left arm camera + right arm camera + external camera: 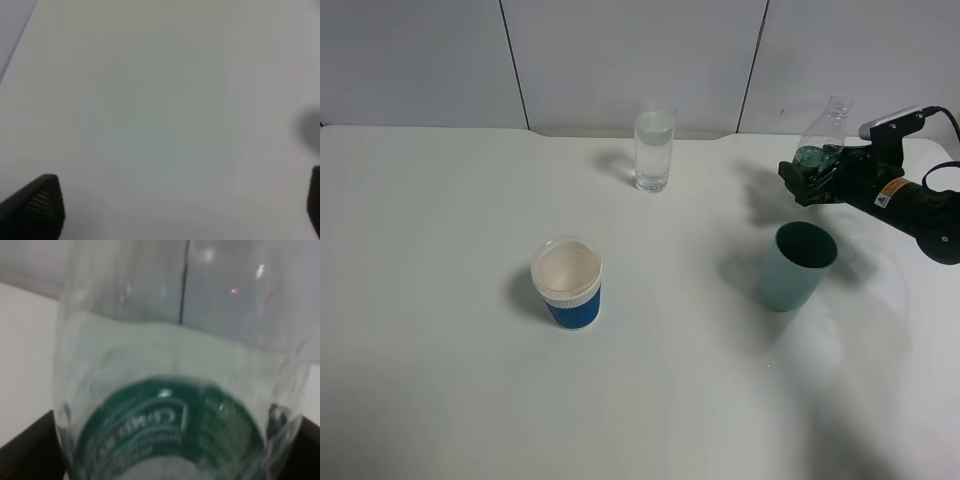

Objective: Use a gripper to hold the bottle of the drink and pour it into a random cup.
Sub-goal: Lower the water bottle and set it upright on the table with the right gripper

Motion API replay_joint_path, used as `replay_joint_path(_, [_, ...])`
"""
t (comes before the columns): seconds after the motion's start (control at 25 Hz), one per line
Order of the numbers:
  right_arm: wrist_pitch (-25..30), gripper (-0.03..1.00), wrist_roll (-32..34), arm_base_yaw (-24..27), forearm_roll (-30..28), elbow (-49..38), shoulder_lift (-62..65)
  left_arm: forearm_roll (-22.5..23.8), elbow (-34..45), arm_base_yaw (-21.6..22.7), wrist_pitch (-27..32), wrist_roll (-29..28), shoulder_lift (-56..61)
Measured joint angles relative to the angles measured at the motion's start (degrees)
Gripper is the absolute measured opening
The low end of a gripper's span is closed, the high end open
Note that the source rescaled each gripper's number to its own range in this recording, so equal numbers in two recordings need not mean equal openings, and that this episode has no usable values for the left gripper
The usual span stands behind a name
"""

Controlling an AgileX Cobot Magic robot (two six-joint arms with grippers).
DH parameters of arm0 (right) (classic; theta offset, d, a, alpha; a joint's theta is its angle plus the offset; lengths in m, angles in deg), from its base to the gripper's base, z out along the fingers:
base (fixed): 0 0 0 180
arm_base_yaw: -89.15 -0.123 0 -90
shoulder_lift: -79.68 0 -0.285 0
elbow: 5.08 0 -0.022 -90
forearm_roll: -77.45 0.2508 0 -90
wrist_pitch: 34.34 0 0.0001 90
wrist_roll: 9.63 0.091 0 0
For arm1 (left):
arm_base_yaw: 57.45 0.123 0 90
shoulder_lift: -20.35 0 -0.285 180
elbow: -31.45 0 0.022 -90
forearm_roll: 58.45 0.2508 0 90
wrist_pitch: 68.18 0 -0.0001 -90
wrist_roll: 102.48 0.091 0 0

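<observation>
Right wrist view blurred: bottle (175,390) fills frame, neck and base cut off, green label print unreadable, right gripper (165,450) tips only dark corners. Left gripper (175,210) fingertips cropped at the edge. Exterior: right arm (925,205) runs out of frame

The right arm (920,205) is dark, nearly black; an orange-and-white label (892,192) sits on it (text too small to read); a pale grey housing (890,122) tops the black claw (812,175); a black cable (948,118) loops behind.

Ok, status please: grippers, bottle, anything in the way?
Right gripper around bottle. Left gripper open, nothing in it. Teal cup stands near; glass path clear.
</observation>
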Motion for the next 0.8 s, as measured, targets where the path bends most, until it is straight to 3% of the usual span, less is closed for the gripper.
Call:
replay_joint_path(0.2, [1.57, 0.77, 3.37, 0.00, -0.96, -0.05, 2.83, 0.00, 0.00, 0.00, 0.00, 0.00, 0.00])
replay_joint_path(0.8, [15.31, 0.77, 15.63, 0.00, -5.11, -0.21, 21.40, 0.00, 0.00, 0.00, 0.00, 0.00, 0.00])
